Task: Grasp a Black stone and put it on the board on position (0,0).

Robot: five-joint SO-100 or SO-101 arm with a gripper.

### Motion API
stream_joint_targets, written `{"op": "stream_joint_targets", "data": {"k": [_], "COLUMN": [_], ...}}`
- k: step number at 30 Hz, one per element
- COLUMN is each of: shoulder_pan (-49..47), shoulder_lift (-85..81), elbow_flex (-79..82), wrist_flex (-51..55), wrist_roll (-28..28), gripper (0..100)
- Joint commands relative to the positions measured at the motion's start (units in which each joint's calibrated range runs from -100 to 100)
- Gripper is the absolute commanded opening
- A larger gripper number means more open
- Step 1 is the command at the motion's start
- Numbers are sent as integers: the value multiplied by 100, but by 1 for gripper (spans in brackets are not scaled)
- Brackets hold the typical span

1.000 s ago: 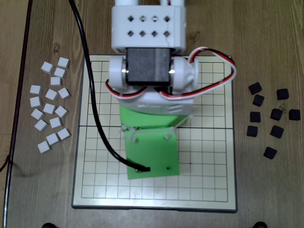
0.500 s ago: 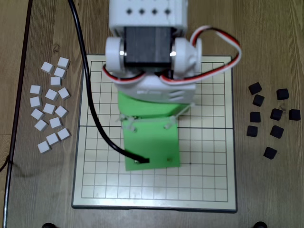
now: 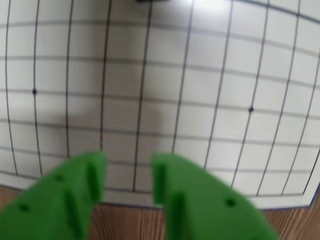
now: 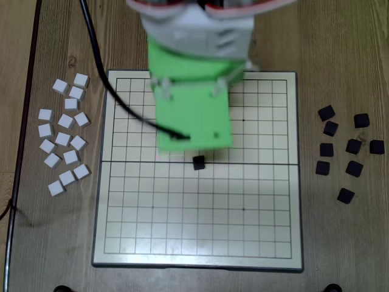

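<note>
In the wrist view my green gripper is open and empty, its two fingers low over the white gridded board near the board's edge. A dark sliver at the top edge may be a stone. In the overhead view a black stone lies on the board near its middle line, just below the green arm. The arm covers the upper middle of the board and hides the fingertips in this view.
Several loose black stones lie on the wooden table right of the board in the overhead view. Several white stones lie to its left. A black cable runs across the board's upper left corner.
</note>
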Motion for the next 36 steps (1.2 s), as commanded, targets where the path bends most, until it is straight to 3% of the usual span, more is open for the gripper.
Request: {"op": "stream_joint_targets", "data": {"k": [1,17,36], "shoulder_pan": [68,13,-23], "shoulder_lift": [-1410,-5319,-7523], "elbow_flex": [722,4896,7340], "wrist_flex": [-78,-549,-359], "wrist_roll": [-44,-161,-54], "gripper": [6,6,6]}}
